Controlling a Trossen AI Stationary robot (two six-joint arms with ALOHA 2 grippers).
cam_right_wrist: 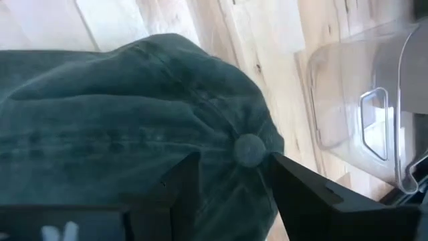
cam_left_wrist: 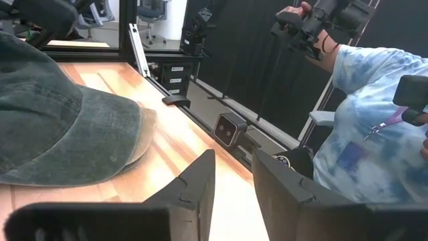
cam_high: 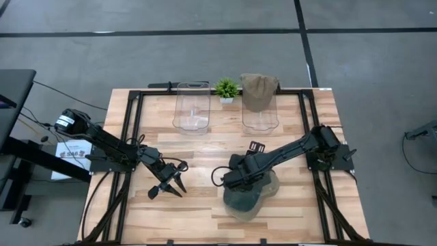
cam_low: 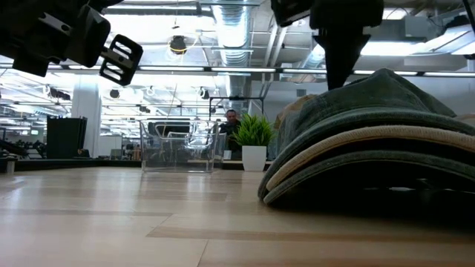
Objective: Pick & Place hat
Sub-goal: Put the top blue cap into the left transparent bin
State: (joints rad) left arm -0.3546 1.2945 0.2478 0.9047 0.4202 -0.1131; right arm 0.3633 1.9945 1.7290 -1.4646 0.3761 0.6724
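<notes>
A dark green cap (cam_high: 247, 199) tops a small stack of caps near the table's front edge; a tan brim (cam_low: 349, 147) and another dark brim (cam_low: 349, 169) show beneath it. My right gripper (cam_right_wrist: 231, 175) stands open over its crown, slanting down, one finger on either side of the top button (cam_right_wrist: 249, 148). A tan hat (cam_high: 258, 90) sits in the right clear bin (cam_high: 259, 117) at the back. My left gripper (cam_high: 166, 190) hovers open to the left of the stack, holding nothing; its fingers (cam_left_wrist: 200, 184) point toward the table's front edge. My right gripper comes at the dark green cap's crown (cam_right_wrist: 200, 134) from above, slanting, with its open fingers (cam_low: 338, 70) either side of the button. Whether the fingertips touch the cloth I cannot tell. The cap lies on the stack.
An empty clear bin (cam_high: 192, 106) and a small potted plant (cam_high: 226, 87) stand at the back. Black frame rails (cam_high: 130, 137) run along the table's sides. A person in a blue tie-dye shirt (cam_left_wrist: 374, 134) sits just beyond the table's front edge. Bare wood lies between the arms.
</notes>
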